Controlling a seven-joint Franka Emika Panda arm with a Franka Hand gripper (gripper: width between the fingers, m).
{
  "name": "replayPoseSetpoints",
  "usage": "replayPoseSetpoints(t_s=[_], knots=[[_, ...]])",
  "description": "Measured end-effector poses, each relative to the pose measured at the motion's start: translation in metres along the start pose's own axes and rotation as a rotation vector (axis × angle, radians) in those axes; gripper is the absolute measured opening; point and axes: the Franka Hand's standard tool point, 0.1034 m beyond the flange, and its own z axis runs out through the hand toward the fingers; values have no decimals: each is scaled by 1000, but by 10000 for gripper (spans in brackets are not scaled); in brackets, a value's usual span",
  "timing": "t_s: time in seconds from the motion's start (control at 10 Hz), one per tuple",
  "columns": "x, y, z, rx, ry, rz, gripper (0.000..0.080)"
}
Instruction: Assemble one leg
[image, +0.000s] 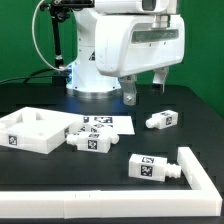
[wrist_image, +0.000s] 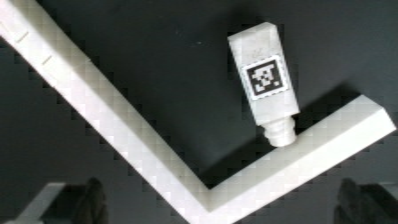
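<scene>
A leg (image: 149, 166) lies on its side on the black table near the front, its narrower end touching a white L-shaped bar (image: 196, 174). In the wrist view this leg (wrist_image: 263, 76) shows a square tag and its narrow tip rests against the bar (wrist_image: 125, 120). Another leg (image: 160, 120) lies alone further back. Two or three more legs (image: 90, 138) lie clustered beside the panel. My gripper (image: 147, 90) hangs well above the table, open and empty. Its dark fingers (wrist_image: 71, 200) stand wide apart in the wrist view, and the gripper (wrist_image: 217, 205) is over the bar's corner.
The large white square panel (image: 28, 130) with a raised rim sits at the exterior view's left. The marker board (image: 112, 122) lies behind the leg cluster. The white bar runs along the table's front edge (image: 90, 207). The robot base (image: 95, 60) stands at the back.
</scene>
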Motion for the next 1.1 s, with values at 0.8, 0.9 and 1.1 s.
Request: replayPoseSetpoints(t_s=[0.8, 0.9, 1.1], knots=[[4, -18, 63, 23, 38, 59, 650], [3, -15, 61, 22, 37, 61, 650], [3, -16, 63, 23, 36, 61, 650]])
